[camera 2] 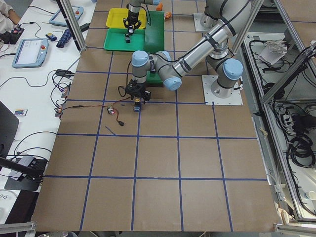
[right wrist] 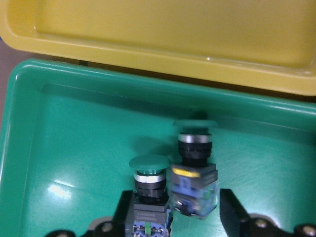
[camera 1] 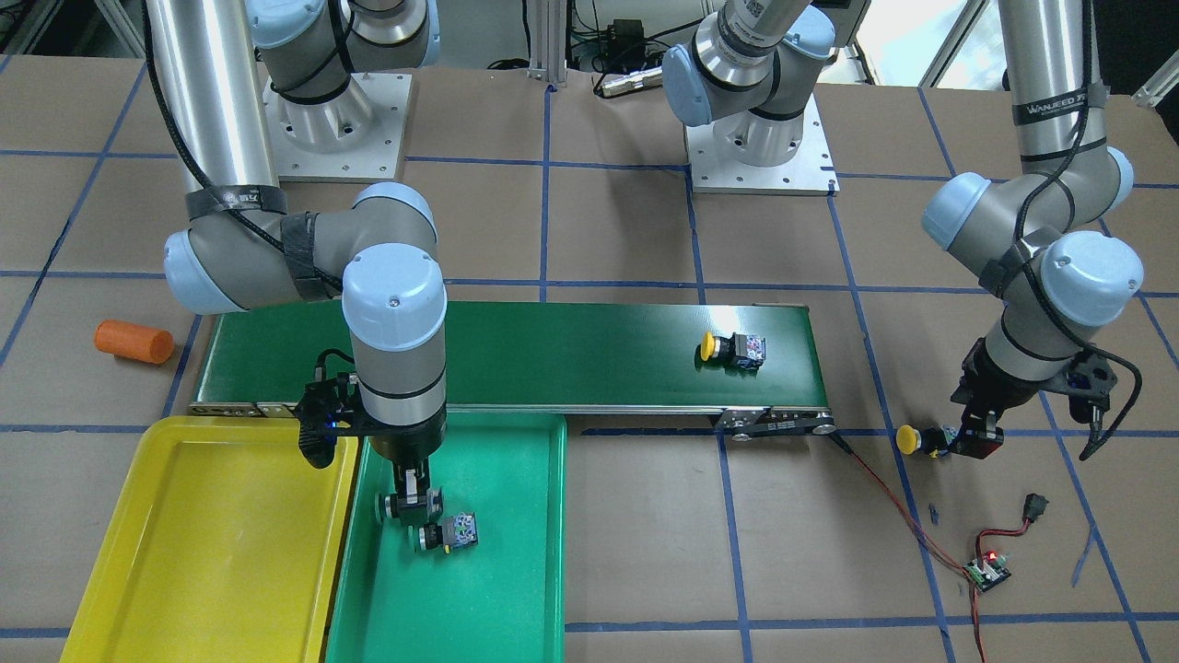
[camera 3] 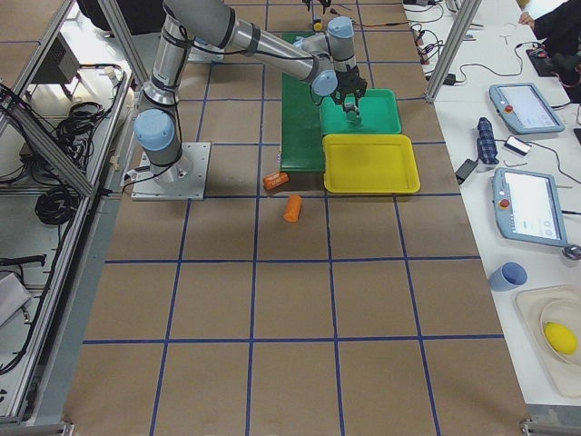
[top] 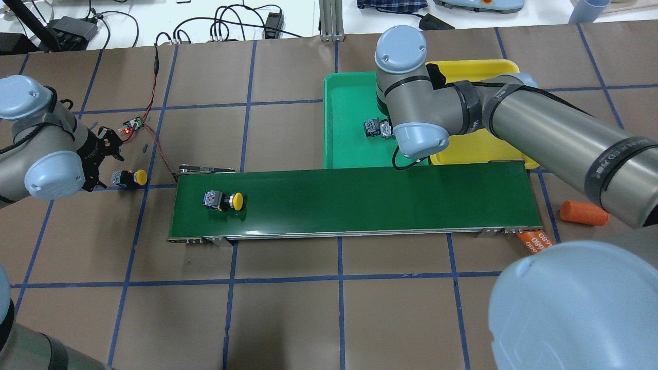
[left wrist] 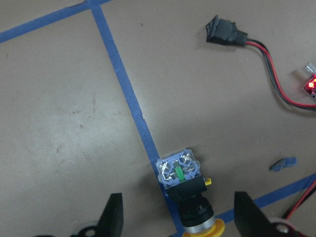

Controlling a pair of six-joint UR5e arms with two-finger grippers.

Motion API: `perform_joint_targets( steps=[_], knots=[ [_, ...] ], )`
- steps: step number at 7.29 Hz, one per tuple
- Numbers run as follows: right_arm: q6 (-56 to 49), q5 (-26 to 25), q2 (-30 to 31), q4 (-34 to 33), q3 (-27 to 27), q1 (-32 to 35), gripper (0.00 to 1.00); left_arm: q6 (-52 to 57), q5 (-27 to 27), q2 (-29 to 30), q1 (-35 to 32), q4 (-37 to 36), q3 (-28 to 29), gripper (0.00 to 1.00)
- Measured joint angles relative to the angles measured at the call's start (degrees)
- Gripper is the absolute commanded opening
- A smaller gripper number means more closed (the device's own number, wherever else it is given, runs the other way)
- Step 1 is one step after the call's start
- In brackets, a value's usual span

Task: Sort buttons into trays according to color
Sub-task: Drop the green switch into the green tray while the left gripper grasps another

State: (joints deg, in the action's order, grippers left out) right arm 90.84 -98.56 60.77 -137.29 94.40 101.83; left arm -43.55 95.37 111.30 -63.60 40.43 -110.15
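Two green-capped buttons (right wrist: 148, 187) (right wrist: 195, 168) lie side by side in the green tray (right wrist: 74, 148), next to the yellow tray (right wrist: 148, 29). My right gripper (right wrist: 177, 212) hangs open just over them (camera 1: 413, 493); the one on the right of the wrist view looks blurred. A yellow-capped button (camera 1: 732, 350) lies on its side on the conveyor belt (camera 1: 553, 350). Another yellow-capped button (left wrist: 185, 192) lies on the brown table on a blue tape line. My left gripper (left wrist: 177, 217) is open, with one finger on each side of this button's cap end and not touching it.
An orange cylinder (camera 1: 134, 342) lies on the table beyond the belt's end near the trays, and a printed one (top: 537, 240) sits by the belt's corner. A small circuit board (camera 1: 987, 571) with red wires and a black switch (camera 1: 1036, 506) lie close to my left gripper.
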Motion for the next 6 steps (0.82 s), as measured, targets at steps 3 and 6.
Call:
perform_joint_targets(
  steps=[3,6],
  knots=[
    [-1.1,-0.5,4.0,4.0,0.3,0.1,1.00,-7.4,-0.4,3.2,0.0,-1.8,1.9,0.78],
    [-0.4,-0.3,13.6,21.6,0.6,0.2,1.00,-12.3,-0.8,3.3,-0.2,-1.5,1.2,0.78]
  ],
)
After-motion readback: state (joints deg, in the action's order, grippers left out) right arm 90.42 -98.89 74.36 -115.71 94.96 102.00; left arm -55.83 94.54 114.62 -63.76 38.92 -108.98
